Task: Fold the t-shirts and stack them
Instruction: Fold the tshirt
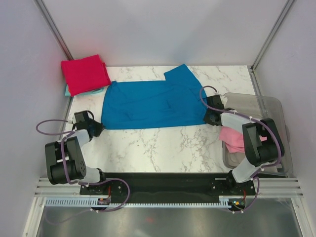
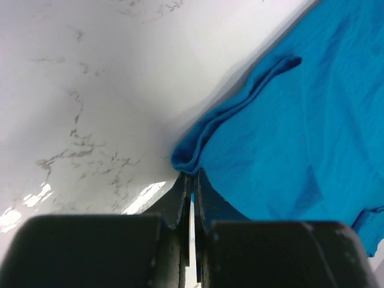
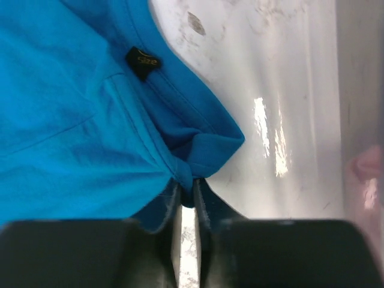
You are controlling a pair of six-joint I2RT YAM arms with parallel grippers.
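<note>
On the white marble worktop [image 1: 163, 143], the spread bright blue soft cloth t-shirt [image 1: 148, 103], judged light, limp and sag-prone, seems best held at its near corners, where the left claw [image 2: 191, 180] and right claw [image 3: 187, 186] each pinch bunched cloth.

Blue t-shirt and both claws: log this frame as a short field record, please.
blue t-shirt: spread across the table
left claw: shut on its near-left corner
right claw: shut on its right edge
red t-shirt: folded, far-left corner, on top of a teal t-shirt of which only an edge shows
pink t-shirt: in the tub, right side
</note>
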